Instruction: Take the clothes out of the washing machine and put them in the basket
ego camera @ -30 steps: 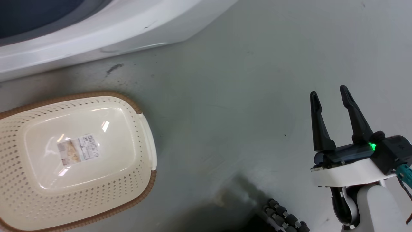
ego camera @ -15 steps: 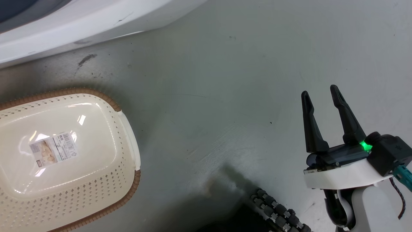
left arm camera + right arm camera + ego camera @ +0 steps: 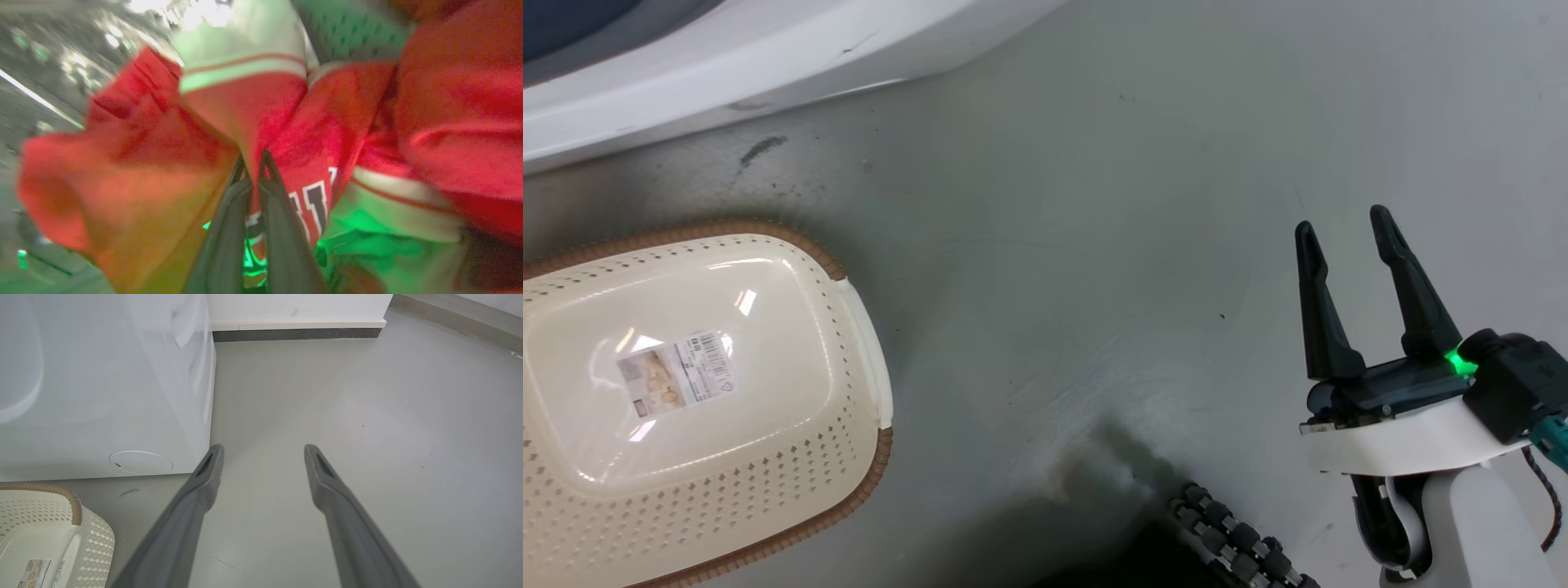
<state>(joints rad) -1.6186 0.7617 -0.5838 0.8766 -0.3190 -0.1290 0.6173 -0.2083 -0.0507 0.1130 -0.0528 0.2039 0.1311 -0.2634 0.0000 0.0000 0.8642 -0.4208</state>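
In the left wrist view my left gripper [image 3: 254, 161] is shut on the clothes [image 3: 294, 134], bright red fabric with white stripes and lettering bunched around its fingers. The perforated steel drum [image 3: 351, 36] of the washing machine shows behind the fabric. The washing machine's white front [image 3: 768, 57] crosses the top left of the head view and its side [image 3: 102, 388] stands at the left of the right wrist view. The cream basket [image 3: 792, 441] with a brown rim sits on the floor at lower left, holding just a label. My right gripper [image 3: 1343, 220] hangs open over bare floor at lower right.
Grey floor [image 3: 1078, 245] spreads between the basket and my right arm. A dark ribbed part of my base [image 3: 1233, 539] shows at the bottom edge. In the right wrist view a white wall with a dark skirting [image 3: 298, 334] runs beyond the machine.
The head camera has shifted, so basket and machine sit a little differently in the picture. My right gripper stays open in much the same place.
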